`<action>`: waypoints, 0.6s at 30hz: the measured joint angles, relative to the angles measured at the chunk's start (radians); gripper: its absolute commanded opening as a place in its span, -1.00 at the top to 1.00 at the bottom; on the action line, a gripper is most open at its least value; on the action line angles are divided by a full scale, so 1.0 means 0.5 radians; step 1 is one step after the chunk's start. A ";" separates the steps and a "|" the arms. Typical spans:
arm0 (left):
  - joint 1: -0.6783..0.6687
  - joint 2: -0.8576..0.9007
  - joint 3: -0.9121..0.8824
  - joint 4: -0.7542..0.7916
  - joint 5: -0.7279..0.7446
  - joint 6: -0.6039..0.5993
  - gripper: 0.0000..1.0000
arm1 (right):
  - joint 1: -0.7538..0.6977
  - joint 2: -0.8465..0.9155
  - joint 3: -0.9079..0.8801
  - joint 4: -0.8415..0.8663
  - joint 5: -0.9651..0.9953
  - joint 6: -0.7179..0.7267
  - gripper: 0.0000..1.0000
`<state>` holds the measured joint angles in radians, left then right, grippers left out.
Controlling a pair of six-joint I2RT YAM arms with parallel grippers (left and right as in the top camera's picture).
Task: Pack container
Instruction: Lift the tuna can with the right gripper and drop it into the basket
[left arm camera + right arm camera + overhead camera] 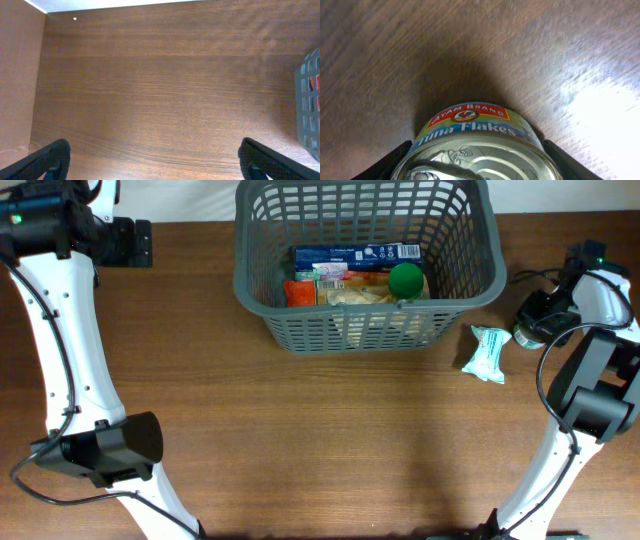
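Now, right end effector (472, 167) grips the tuna can (470, 132); left end effector (152, 155) hangs spread.

dark grey slotted container (360, 320), upright, table's far edge, groceries inside

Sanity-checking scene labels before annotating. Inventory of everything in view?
container: 1, dark grey, table's far centre
box: 1, blue, in container, back
red packet: 1, red-orange, in container, left
pale packet: 1, beige, in container, middle
round item: 1, green, in container, right
sachet: 1, pale green-white, table, right of container
tuna can: 1, silver top, between right fingers
table: 1, brown wood
left fingers: 2, black, open over bare table
right fingers: 2, black, flanking tuna can
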<state>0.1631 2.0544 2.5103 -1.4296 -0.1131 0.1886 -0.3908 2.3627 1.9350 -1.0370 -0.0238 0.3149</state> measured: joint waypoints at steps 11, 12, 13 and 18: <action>0.000 0.000 0.000 0.000 -0.001 -0.001 -0.99 | 0.034 -0.224 0.826 -0.490 -0.014 -0.001 -0.20; 0.000 0.000 0.000 0.000 0.000 0.000 -0.99 | 0.047 -0.272 0.897 -0.511 -0.014 0.001 -0.20; 0.000 0.000 0.000 0.000 0.000 0.000 -0.99 | 0.072 -0.346 0.998 -0.546 -0.013 -0.002 -0.20; 0.000 0.000 0.000 0.000 0.000 -0.001 -0.99 | 0.313 -0.717 1.334 -0.620 -0.010 -0.059 -0.20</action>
<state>0.1631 2.0544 2.5103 -1.4296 -0.1131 0.1883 -0.2344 2.0041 2.6019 -1.3468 -0.0288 0.2855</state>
